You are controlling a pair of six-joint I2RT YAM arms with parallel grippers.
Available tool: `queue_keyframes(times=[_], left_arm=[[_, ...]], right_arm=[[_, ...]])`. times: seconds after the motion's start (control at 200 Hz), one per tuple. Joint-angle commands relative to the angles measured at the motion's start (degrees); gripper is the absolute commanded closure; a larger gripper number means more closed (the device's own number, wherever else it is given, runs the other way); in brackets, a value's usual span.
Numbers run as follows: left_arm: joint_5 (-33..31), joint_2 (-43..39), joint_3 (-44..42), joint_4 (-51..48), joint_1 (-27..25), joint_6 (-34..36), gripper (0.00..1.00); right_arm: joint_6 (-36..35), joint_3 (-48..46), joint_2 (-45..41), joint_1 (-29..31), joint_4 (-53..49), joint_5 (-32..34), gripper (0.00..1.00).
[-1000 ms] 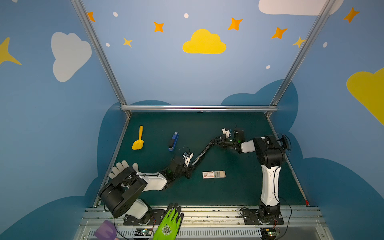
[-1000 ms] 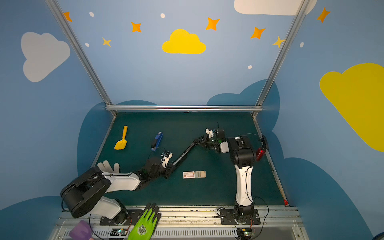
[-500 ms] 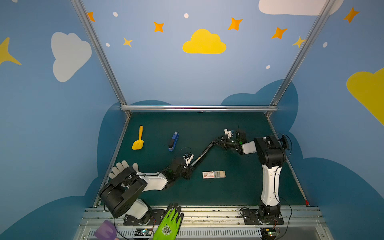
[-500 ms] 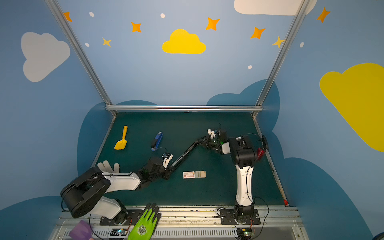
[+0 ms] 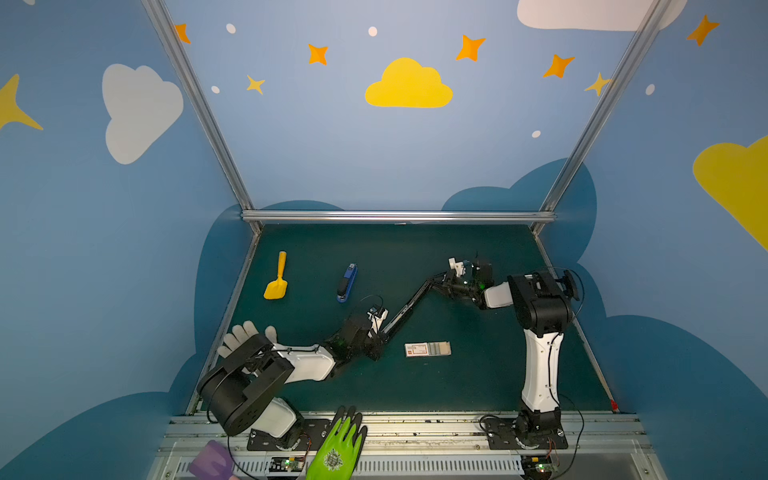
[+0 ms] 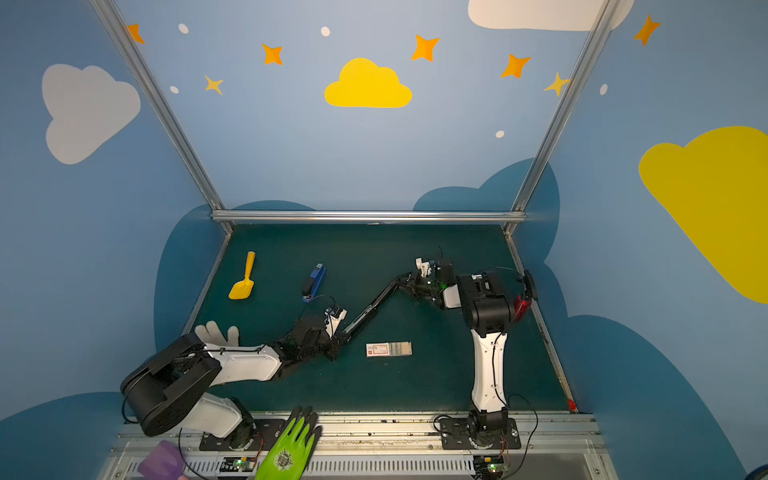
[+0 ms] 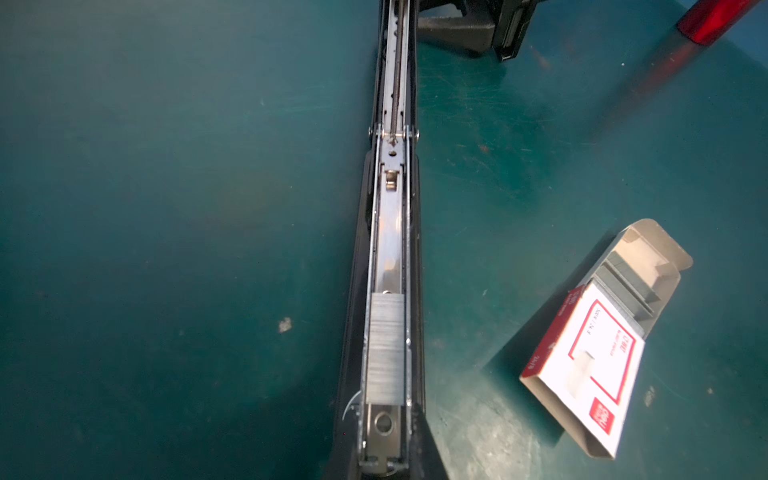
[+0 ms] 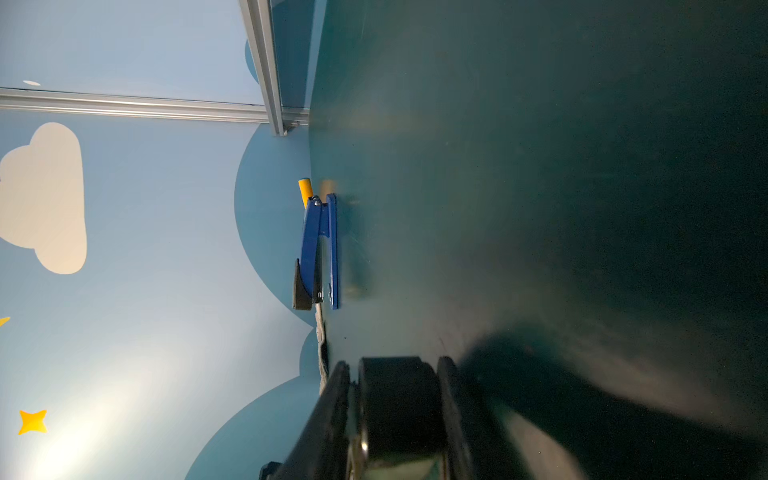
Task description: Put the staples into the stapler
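A long black stapler (image 5: 405, 311) lies opened out flat across the mat, stretched between my two grippers. My left gripper (image 5: 377, 337) is at its near end; in the left wrist view the dark jaws flank the magazine (image 7: 390, 232) tip, shut on it. A silvery strip of staples (image 7: 385, 349) lies in the magazine channel. My right gripper (image 5: 444, 284) is shut on the stapler's far black arm (image 8: 399, 399). The white staples box (image 5: 427, 349) with its red label lies open beside the stapler, with more strips (image 7: 623, 282) inside.
A smaller blue stapler (image 5: 347, 282) and a yellow scoop (image 5: 277, 278) lie at the back left. A grey glove (image 5: 245, 332) sits by the left arm. A green glove (image 5: 338, 444) and a purple object (image 5: 210, 461) rest on the front rail.
My left gripper's jaws have closed in on the stapler's near end. Both arms, the stapler and the box stay where they were.
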Motion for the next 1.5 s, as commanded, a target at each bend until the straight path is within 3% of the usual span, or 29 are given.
queue_keyframes(times=[0.0,0.376,0.796,1.172,1.497], left_arm=[[-0.4,-0.9,0.4,2.7,-0.1,-0.4,0.96],[-2.2,-1.5,4.7,3.9,0.0,2.3,0.96],[-1.3,-0.3,6.6,5.5,0.0,3.8,0.96],[-1.8,-0.7,8.9,5.4,-0.1,4.0,0.96],[-1.6,-1.5,10.2,5.0,-0.1,4.0,0.96]], right_arm=[[-5.6,-1.1,-4.9,0.5,-5.5,1.8,0.89],[-22.5,1.5,-17.9,8.7,-26.6,12.6,0.89],[-34.3,6.3,-26.2,20.9,-42.3,25.7,0.87],[-37.1,7.9,-28.7,27.9,-46.3,31.5,0.81],[-35.2,6.8,-30.5,31.1,-46.0,33.4,0.78]])
